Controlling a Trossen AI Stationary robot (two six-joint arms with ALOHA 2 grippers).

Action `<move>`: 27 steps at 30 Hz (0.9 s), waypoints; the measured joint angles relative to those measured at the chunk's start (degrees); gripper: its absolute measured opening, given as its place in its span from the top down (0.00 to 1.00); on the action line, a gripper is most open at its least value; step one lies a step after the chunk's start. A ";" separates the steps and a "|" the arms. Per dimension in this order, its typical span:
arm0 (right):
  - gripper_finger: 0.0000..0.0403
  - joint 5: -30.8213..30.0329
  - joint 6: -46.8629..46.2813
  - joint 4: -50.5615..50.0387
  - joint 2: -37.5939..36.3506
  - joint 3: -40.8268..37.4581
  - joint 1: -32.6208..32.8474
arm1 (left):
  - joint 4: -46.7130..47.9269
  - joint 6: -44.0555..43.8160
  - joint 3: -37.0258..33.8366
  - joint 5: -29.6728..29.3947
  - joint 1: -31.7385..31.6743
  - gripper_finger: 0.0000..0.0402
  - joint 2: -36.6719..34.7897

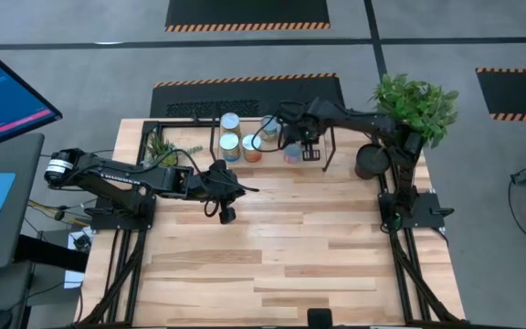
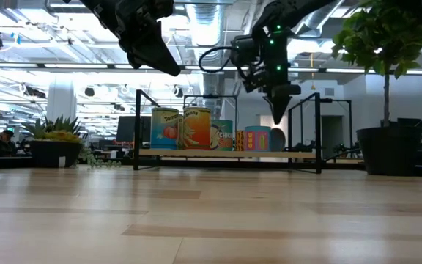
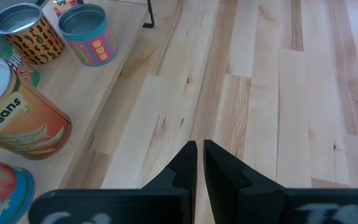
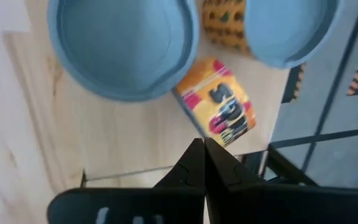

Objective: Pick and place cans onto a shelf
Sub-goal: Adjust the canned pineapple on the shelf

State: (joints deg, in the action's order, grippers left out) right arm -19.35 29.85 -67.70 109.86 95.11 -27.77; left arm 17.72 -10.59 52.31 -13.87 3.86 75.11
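The left gripper [image 1: 227,214], fingers pressed together and empty, hangs over bare table [image 1: 290,265] in front of the shelf [image 2: 226,153]; the cans [image 1: 245,142] are on the shelf, one lying on its side, beneath the narrow-shut, empty right gripper [image 1: 310,152].

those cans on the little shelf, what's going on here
The cans are grouped on the shelf at the table's far edge, one lying on its side. Neither arm holds anything: the right gripper hangs shut just above the shelf by the cans, and the left gripper is shut over bare tabletop.
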 joint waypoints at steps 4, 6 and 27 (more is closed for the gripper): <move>0.98 -0.61 0.17 2.18 -0.02 0.00 0.03 | 0.00 -0.03 0.00 0.00 0.02 0.96 0.00; 0.98 -0.50 0.21 2.64 0.05 0.00 -0.16 | 0.00 -0.09 0.00 0.00 0.02 0.96 -0.02; 0.97 4.70 -1.60 0.90 0.11 0.00 -2.27 | 0.00 -0.17 0.00 0.02 0.02 0.96 0.00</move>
State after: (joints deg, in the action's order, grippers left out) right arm -14.66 28.25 -66.81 109.97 95.11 -30.04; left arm 17.71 -10.76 52.31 -13.85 3.88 75.11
